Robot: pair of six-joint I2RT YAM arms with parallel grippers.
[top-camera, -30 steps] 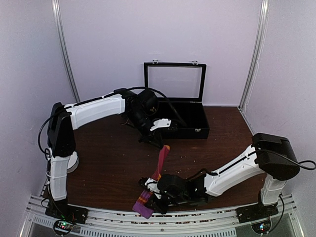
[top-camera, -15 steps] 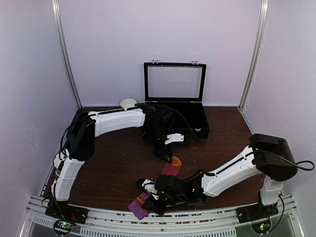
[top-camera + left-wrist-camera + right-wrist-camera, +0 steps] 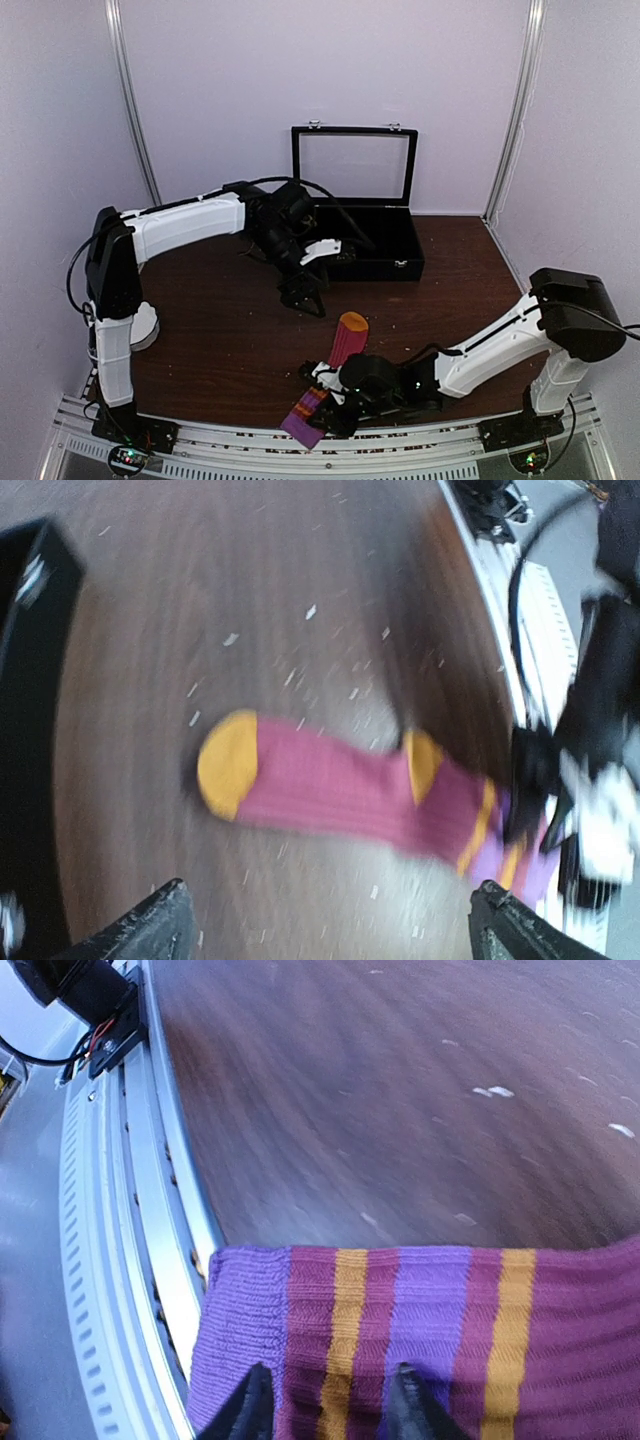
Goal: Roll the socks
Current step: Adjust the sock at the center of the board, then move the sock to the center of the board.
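I see the magenta sock (image 3: 330, 790) as ribbed matt knit cloth, the bench (image 3: 220, 320) as dark wood grain, its edge rail (image 3: 130, 1210) slotted metal.

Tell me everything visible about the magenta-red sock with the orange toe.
The magenta-red sock is ribbed knit fabric with an orange toe, an orange heel patch and a purple-and-orange striped cuff. It lies stretched flat on the dark wooden table, toe pointing away from the arms, cuff reaching over the near edge above the metal rail. The right gripper is partly open at the cuff; the open left gripper hovers clear of the toe.
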